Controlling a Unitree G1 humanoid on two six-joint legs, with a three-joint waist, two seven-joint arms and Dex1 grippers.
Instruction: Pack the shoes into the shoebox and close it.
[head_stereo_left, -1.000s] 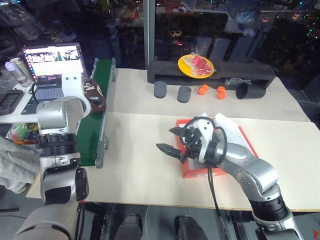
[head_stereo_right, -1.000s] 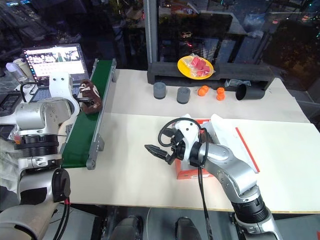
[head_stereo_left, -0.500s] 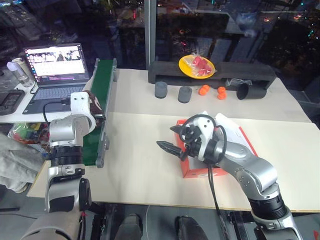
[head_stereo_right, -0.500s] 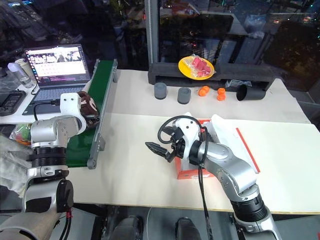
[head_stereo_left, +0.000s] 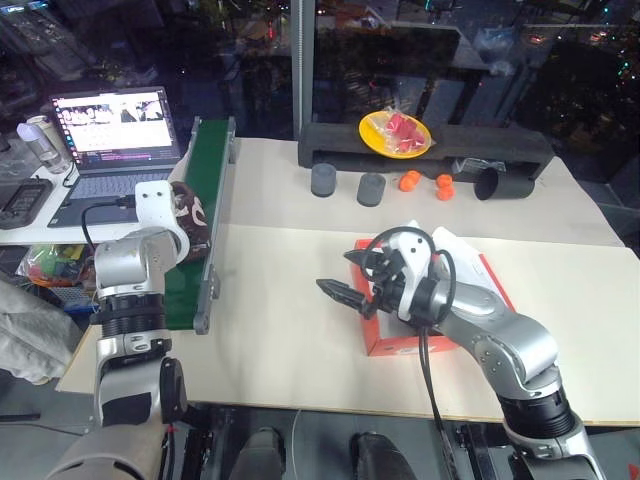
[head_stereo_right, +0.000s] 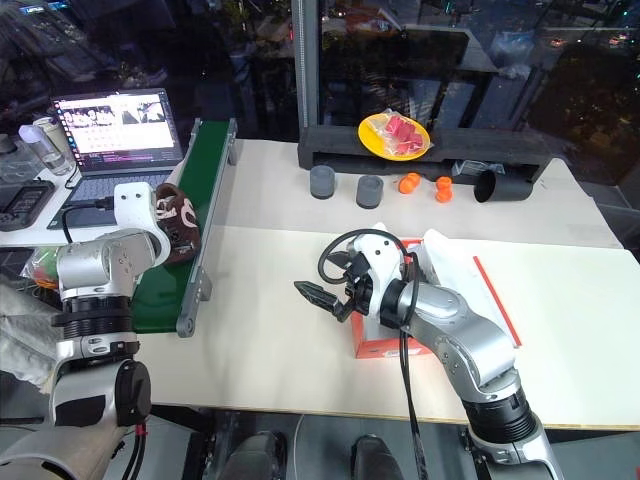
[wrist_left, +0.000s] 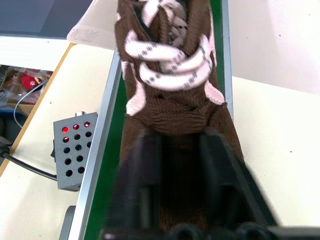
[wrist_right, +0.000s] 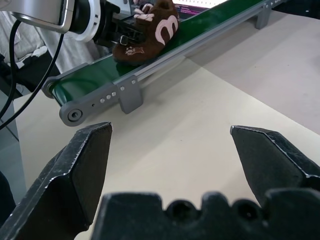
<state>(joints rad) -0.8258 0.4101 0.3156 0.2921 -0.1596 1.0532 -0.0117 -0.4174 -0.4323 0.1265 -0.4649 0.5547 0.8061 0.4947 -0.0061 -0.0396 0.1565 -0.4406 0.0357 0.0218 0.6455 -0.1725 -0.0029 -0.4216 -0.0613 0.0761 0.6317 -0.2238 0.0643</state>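
On the green conveyor (head_stereo_right: 190, 225) along the table's (head_stereo_left: 280, 340) left edge, the left tool (wrist_left: 182, 165) is clamped on a brown shoe (wrist_left: 172, 75) with white laces. Near the table's front edge the right tool (wrist_right: 172, 160) hovers with fingers spread wide, just left of the red-orange shoebox (head_stereo_left: 400, 340), whose white lining shows.

Head stereo downward; wrist close-ups
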